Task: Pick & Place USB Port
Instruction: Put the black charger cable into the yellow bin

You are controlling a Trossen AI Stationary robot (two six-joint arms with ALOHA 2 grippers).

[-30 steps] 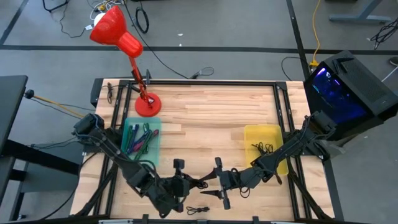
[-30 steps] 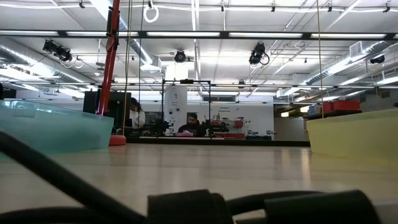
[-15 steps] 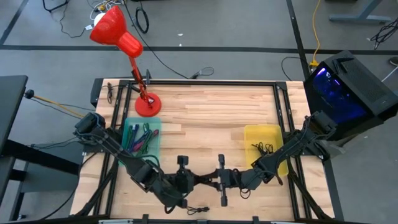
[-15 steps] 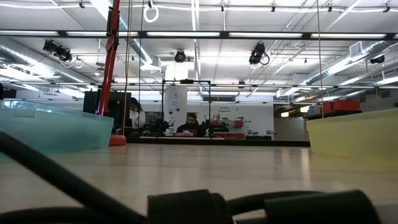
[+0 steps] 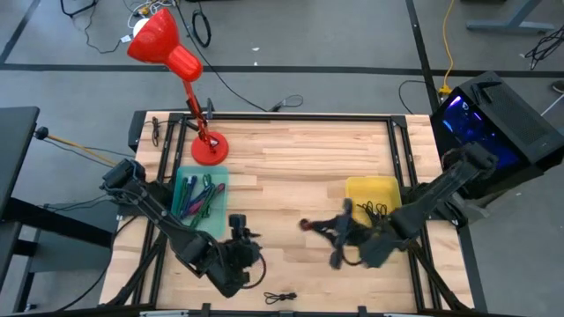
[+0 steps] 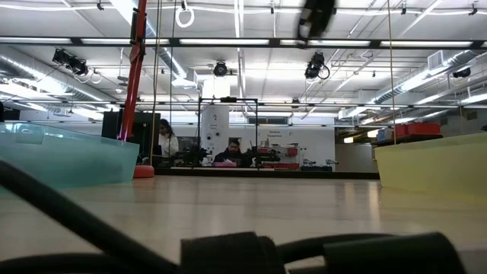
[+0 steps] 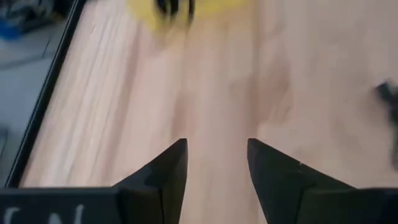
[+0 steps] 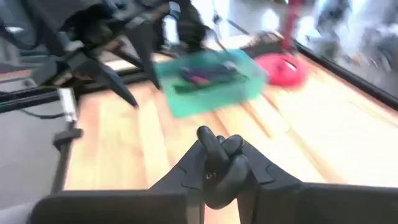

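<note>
My right gripper is shut on a small black coiled cable and hangs above the table's middle front, left of the yellow bin. My left gripper is open and empty, high over the wood near the front edge, to the left of the right gripper; in its wrist view only bare table lies between the fingers. Another black cable lies flat on the table at the front edge and fills the low view's foreground. My right gripper pinches the black cable bundle between its two fingers; a rounded loop of it sticks out past the fingertips. The fingers reach toward the table's left. The cable is lifted clear of the table.
A green bin with coloured cables stands at the left. The yellow bin holds black cables. A red desk lamp stands at the far left. Bare wood lies in the middle and at the far side.
The two grippers stood tip to tip near the front edge. My right gripper has gone toward the table's right and far side with the black cable. My left gripper has drawn back toward the table's left.
</note>
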